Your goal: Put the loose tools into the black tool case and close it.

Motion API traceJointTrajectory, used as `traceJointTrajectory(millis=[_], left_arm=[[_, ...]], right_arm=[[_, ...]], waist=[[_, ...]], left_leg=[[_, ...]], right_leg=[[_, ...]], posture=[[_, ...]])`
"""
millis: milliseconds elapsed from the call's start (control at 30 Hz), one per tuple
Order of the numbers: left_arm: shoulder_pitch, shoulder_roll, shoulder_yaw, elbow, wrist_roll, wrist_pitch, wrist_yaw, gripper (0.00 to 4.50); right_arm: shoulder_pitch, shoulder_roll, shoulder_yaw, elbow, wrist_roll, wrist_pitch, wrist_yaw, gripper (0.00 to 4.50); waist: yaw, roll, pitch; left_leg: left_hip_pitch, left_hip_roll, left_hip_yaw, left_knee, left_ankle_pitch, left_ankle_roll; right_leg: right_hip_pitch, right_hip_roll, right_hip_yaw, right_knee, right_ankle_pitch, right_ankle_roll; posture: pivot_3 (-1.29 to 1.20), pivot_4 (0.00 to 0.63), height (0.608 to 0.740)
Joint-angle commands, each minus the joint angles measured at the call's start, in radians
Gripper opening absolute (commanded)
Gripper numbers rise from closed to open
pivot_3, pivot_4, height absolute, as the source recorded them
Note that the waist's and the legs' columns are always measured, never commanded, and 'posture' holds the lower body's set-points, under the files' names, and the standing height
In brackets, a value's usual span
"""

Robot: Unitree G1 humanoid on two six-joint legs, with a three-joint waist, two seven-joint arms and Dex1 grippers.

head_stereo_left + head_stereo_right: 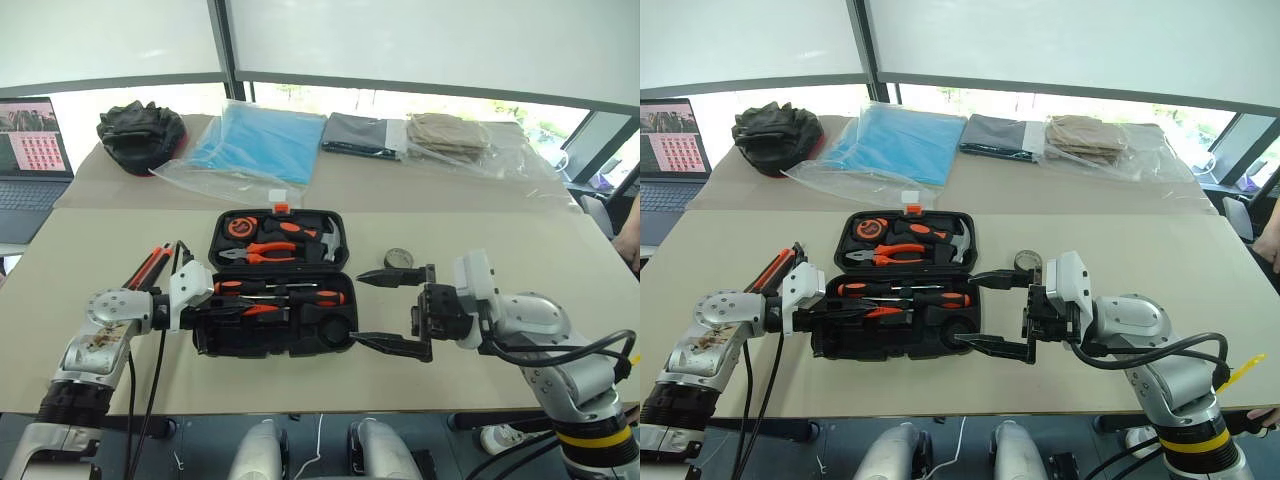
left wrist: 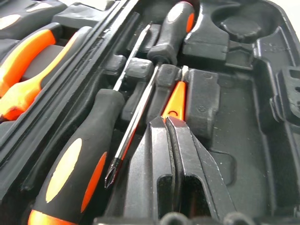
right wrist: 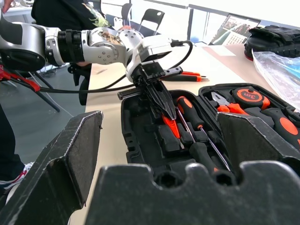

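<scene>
Open black tool case (image 1: 222, 344), screwdrivers (image 1: 300, 297) inside

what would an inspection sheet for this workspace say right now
surface: beige table
job's things: black tool case open; two screwdrivers seated in its near half; slim orange tool over that half; utility knife and tape roll on the table
clutter: pliers, hammer in lid half; black bundle, bagged cloths, laptop
hands: left hand shut on slim orange tool; right hand open beside case
cables: black cables along left arm
surroundings: windows, chairs
</scene>
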Motion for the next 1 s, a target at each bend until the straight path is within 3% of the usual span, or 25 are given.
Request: traceJointTrajectory(millis=[33, 167, 300, 400, 567, 733, 833, 900, 1000], left_arm=[[0.082, 0.011, -0.014, -0.01, 0.011, 0.028, 0.001, 0.08], [0.149, 0.004, 0.039, -0.045, -0.011, 0.002, 0.037, 0.08], [0.247, -0.04, 0.208, -0.164, -0.151, 0.054, 0.134, 0.08], [0.343, -0.068, 0.345, -0.217, -0.148, 0.013, 0.241, 0.76], [0.602, -0.201, 0.658, -0.277, -0.182, -0.116, 0.387, 2.69], [0.801, -0.352, 0.803, -0.28, -0.257, -0.105, 0.483, 4.42], [0.842, -0.402, 0.84, -0.263, -0.286, -0.096, 0.534, 4.48], [0.846, -0.419, 0.852, -0.268, -0.312, -0.079, 0.568, 4.48], [0.826, -0.386, 0.824, -0.337, -0.35, -0.009, 0.589, 4.48]], right_arm=[[-0.016, 0.005, 0.0, -0.008, 0.013, -0.002, 0.005, 4.5], [-0.025, 0.014, 0.003, 0.009, 0.004, -0.013, 0.006, 4.5], [-0.002, 0.039, -0.016, 0.009, 0.023, -0.041, 0.005, 4.5], [0.012, 0.057, -0.038, 0.019, 0.017, -0.088, 0.025, 4.5], [-0.008, 0.144, -0.035, 0.12, -0.069, -0.261, 0.019, 4.5], [-0.001, 0.207, -0.012, 0.148, -0.073, -0.318, 0.027, 4.5], [-0.008, 0.215, -0.006, 0.165, -0.071, -0.32, 0.037, 4.5], [-0.016, 0.215, -0.001, 0.18, -0.072, -0.32, 0.051, 4.5], [-0.031, 0.224, 0.003, 0.188, -0.061, -0.313, 0.058, 4.5]], waist=[[-0.003, 0.001, -0.001], [-0.011, 0.003, -0.002], [-0.027, 0.003, -0.002], [-0.028, 0.002, -0.001], [-0.029, -0.001, -0.002], [-0.018, -0.003, -0.003], [-0.002, -0.005, -0.003], [0.004, -0.007, -0.004], [0.004, -0.009, -0.006]], left_leg=[[0.001, 0.0, 0.001, -0.001, 0.0, 0.0], [0.003, 0.001, 0.003, -0.003, 0.0, 0.0], [0.003, 0.002, 0.006, -0.005, 0.0, 0.0], [0.003, 0.003, 0.006, -0.006, 0.0, 0.0], [0.003, 0.003, 0.008, -0.005, -0.001, 0.0], [0.002, 0.003, 0.011, -0.005, -0.004, 0.002], [0.002, 0.001, 0.011, -0.004, -0.005, 0.002], [0.002, 0.001, 0.011, -0.004, -0.005, 0.001], [0.002, 0.001, 0.011, -0.004, -0.009, -0.006]], right_leg=[[0.0, 0.0, 0.001, 0.0, 0.0, 0.0], [-0.001, 0.0, 0.004, 0.0, 0.0, 0.0], [-0.002, 0.001, 0.008, 0.0, 0.0, -0.001], [-0.003, 0.001, 0.009, 0.0, 0.0, -0.001], [-0.003, 0.0, 0.009, -0.002, 0.001, 0.001], [-0.005, -0.002, 0.011, -0.004, 0.0, 0.001], [-0.005, -0.004, 0.01, -0.004, -0.004, -0.003], [-0.008, -0.005, 0.01, -0.004, -0.008, 0.002], [-0.009, -0.006, 0.009, -0.004, -0.008, 0.003]], posture=[[0.0, 0.15, 0.74], [0.0, 0.15, 0.74], [0.0, 0.15, 0.74], [0.0, 0.15, 0.74], [0.0, 0.15, 0.74], [0.0, 0.15, 0.74], [0.0, 0.15, 0.74], [0.0, 0.15, 0.74], [0.0, 0.15, 0.74]])
